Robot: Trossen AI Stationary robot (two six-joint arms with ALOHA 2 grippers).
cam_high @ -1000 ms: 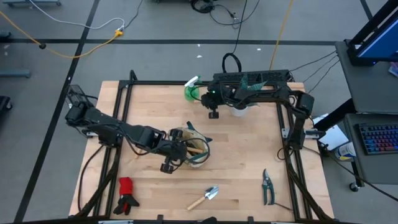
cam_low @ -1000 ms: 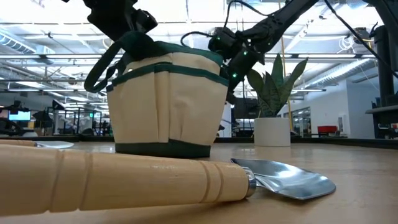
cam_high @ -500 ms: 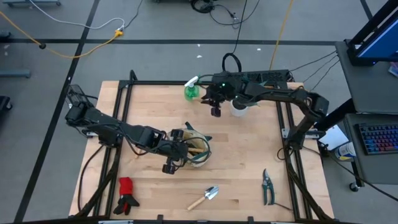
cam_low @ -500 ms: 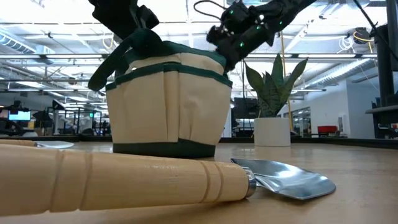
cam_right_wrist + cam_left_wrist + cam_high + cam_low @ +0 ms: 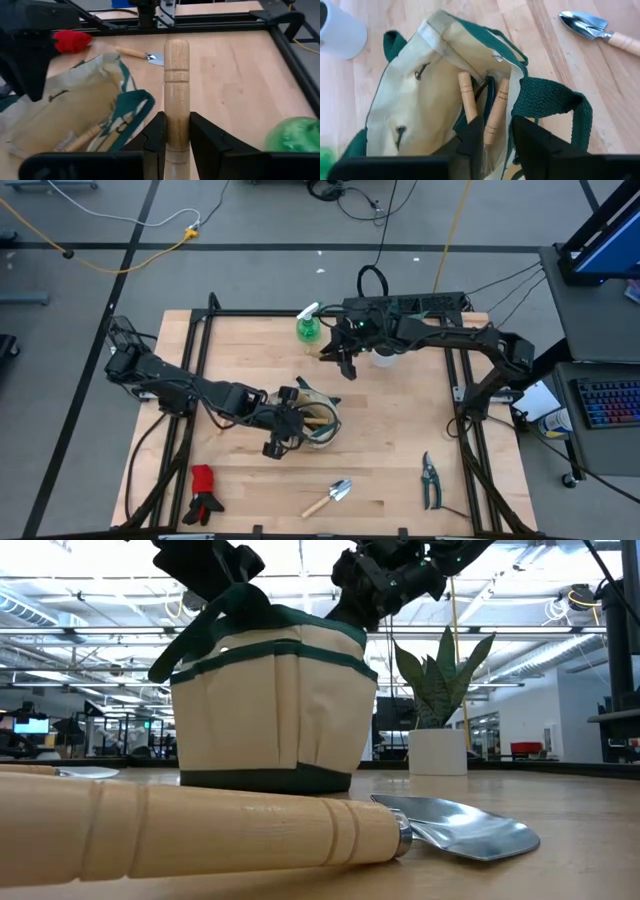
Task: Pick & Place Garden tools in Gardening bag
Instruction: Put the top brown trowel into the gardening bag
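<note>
On the near-left corner of the wooden surface [image 5: 230,360] lie the red-and-black gloves [image 5: 204,494], not yet collected; just right of them the left arm reaches across to the gardening bag [image 5: 312,420], which stands upright near the middle of the surface; the left end effector [image 5: 492,137] hangs at the bag's rim with its fingers parted, 1 wooden handle [image 5: 496,110] lying loose between them rather than pinched, so I judge that tool just let go; a 2nd wooden handle [image 5: 466,95] leans beside it inside the bag, so 2 tools look to be stowed.

Nearer than the bag, well apart from it, a trowel [image 5: 328,497] lies on the surface, untouched.

Farther back, beyond the bag, the right end effector [image 5: 176,132] is clamped on a wooden-handled tool [image 5: 176,90], its fingers tight on both sides of the handle, held up off the surface and seemingly bound for the bag; which tool it is cannot be told, the metal end being hidden; the green spray bottle [image 5: 308,328] stands just beside it at the far edge.

Near the near-right corner lie the pruning shears [image 5: 430,480], also untouched.

By my count 2 tools are in, 1 is in transit, and the gloves, trowel, another wooden-handled tool left of the bag, bottle and shears remain.
</note>
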